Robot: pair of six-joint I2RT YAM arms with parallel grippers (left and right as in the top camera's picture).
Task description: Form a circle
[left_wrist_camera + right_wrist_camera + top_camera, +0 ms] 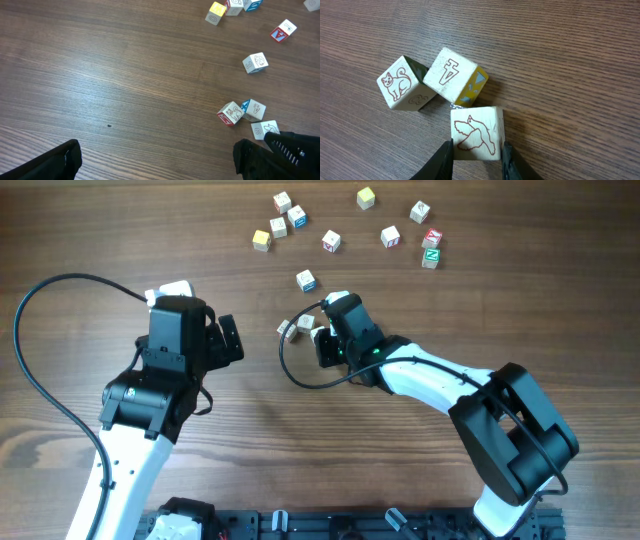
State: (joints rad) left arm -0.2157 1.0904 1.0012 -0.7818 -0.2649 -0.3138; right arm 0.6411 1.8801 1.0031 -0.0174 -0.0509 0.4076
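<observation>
Your left hand (230, 340) hangs released, well left of the bird cube (476, 140), so it's no help yet. The circle (305, 323) is only three cubes right now: the cat cube (400, 89) and "4" cube (452, 77) touch each other just beyond the bird cube, which your right hand (476, 152) is grasping. Shove it in hard and you'll probably scatter those two. Opening wide could clip the "4" cube too. The spare cubes (390, 236) sit well beyond it, with the table between looking open.

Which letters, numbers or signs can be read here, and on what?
"Z", green: lower far-right block, overhead view.
No letters on the bird block in the right pincer or the cat block: drawings only.
"4": block touching the cat block, right wrist view.
Other blocks: too small to read.
</observation>
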